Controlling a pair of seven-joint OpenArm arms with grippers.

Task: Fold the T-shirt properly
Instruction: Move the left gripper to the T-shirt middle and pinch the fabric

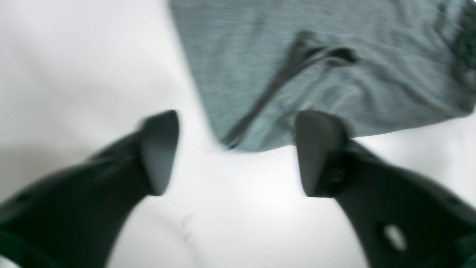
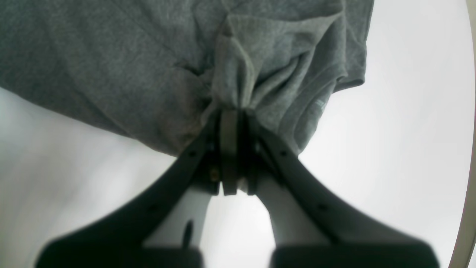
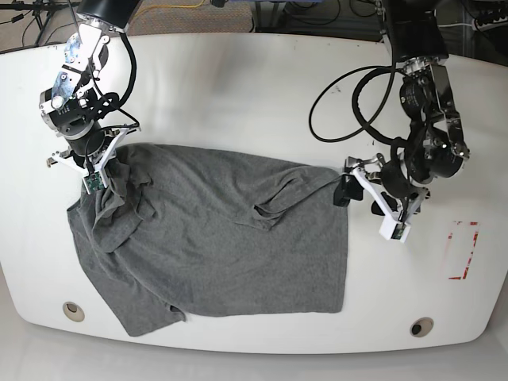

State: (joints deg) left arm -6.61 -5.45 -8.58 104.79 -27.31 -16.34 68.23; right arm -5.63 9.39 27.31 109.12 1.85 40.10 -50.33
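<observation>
White table (image 3: 238,87) filling nearly the whole base view, evenly lit, glossy. Round holes at 7 o'clock (image 3: 73,310) and 5 o'clock (image 3: 421,326). Red outlined rectangle (image 3: 461,250) at 4 o'clock. Dark cables (image 3: 317,14) beyond the 12 o'clock edge.

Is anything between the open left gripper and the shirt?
Nothing visible. The left gripper hangs open just off the shirt's corner, with only bare table between them. The right gripper is shut on bunched cloth at the other end.
</observation>
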